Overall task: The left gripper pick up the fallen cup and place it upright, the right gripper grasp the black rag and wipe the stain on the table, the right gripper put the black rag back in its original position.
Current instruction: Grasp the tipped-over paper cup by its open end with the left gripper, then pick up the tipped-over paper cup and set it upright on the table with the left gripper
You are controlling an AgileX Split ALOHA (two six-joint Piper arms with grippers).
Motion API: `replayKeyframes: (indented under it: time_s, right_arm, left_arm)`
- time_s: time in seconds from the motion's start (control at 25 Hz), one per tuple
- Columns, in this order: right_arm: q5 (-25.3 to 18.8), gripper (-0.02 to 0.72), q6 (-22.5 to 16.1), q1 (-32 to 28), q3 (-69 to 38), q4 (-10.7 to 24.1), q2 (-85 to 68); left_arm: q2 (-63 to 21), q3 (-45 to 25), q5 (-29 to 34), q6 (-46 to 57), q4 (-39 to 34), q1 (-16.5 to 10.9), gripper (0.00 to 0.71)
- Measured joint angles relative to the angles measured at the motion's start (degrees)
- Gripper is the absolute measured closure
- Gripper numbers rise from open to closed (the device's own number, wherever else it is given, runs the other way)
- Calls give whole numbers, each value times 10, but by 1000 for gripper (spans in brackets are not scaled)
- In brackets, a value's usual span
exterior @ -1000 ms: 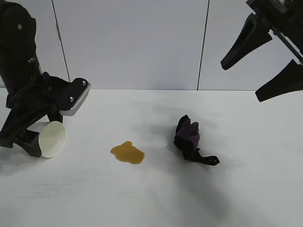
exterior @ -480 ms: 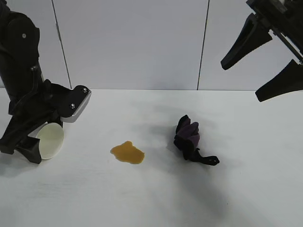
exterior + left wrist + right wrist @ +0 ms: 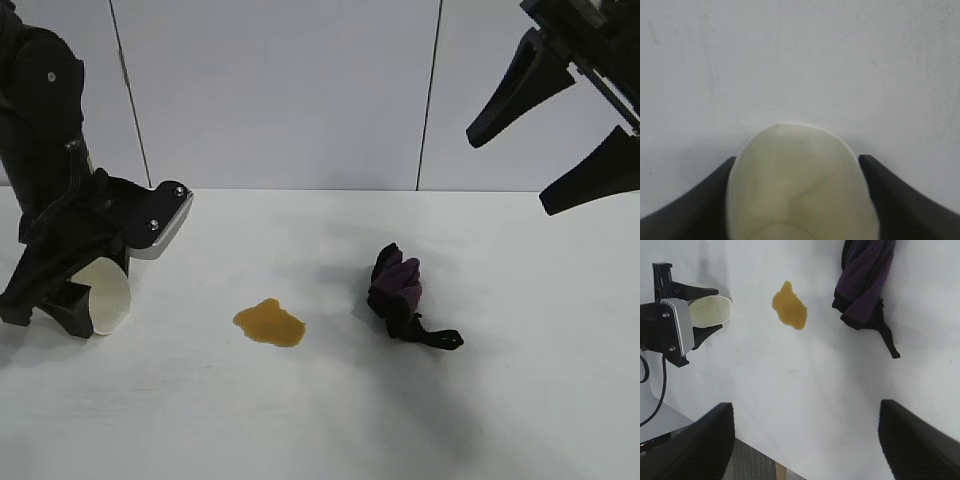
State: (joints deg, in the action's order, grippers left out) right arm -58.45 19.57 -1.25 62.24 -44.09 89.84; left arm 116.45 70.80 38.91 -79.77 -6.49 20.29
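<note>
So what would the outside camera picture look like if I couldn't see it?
The left end effector squeezes a fallen white cup on a white table. Beside it sit a brown stain and a black rag. The right end effector hangs open above.

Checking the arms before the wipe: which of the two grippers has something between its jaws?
The left gripper, low at the table's left side: the white cup sits between its jaws. The right gripper hangs high above the black rag, jaws open and empty.
</note>
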Motion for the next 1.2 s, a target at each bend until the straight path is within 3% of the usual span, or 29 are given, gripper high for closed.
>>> replayKeyframes:
  time_s: [0.36, 0.76, 0.92, 1.2]
  right_arm:
    - [0, 159, 0, 0, 0, 0, 0]
    - [0, 159, 0, 0, 0, 0, 0]
    - [0, 159, 0, 0, 0, 0, 0]
    - [0, 159, 0, 0, 0, 0, 0]
  left_arm:
    - [0, 54, 8, 67, 20, 0, 261]
    - [0, 147, 56, 50, 208, -6, 261]
    - [0, 148, 79, 12, 323, -38, 261]
    - [-25, 148, 138, -139, 577, -135, 261]
